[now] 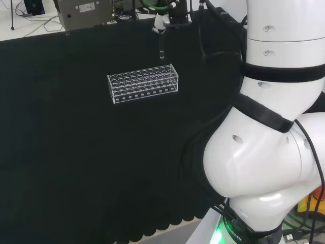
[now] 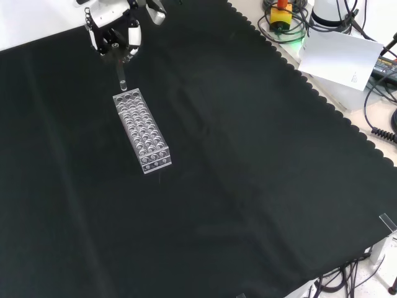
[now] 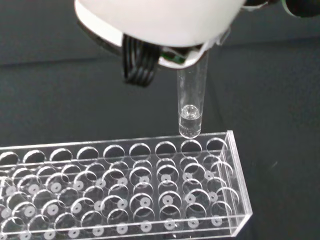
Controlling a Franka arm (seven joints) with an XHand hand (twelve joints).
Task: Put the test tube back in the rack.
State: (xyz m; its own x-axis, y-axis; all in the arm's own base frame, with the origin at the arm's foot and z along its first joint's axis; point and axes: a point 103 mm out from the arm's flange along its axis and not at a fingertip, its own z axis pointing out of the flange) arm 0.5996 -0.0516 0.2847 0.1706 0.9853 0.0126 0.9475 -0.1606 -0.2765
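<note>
A clear test tube (image 3: 192, 107) is held upright with its rounded bottom just above the top plate of the rack (image 3: 150, 195), over the outer row of holes near one end, as seen in the wrist view. The tube's tip is not yet inside a hole. In the front view the test tube (image 2: 122, 77) hangs above the far end of the rack (image 2: 142, 131), and in the head view the tube (image 1: 161, 50) is seen above the rack's (image 1: 143, 84) right end.

The tube is pinched at its upper part by the hand (image 2: 115, 32), whose fingers are curled in around it; in the wrist view a blurred white part of the hand (image 3: 155, 20) covers the tube's top, so the exact contact is hidden. In the head view the hand (image 1: 163, 19) is seen at the upper edge, above the tube.

The rack is made of clear plastic with many rows of round holes, and no other tube can be seen in it. It is set on the black cloth (image 2: 248, 161), which covers the bench and ends in a scalloped edge. Beyond the cloth's edge, cables (image 2: 378, 105) and a white sheet (image 2: 338, 56) are seen in the front view. The arm's white links (image 1: 274, 127) are seen at the right of the head view.
</note>
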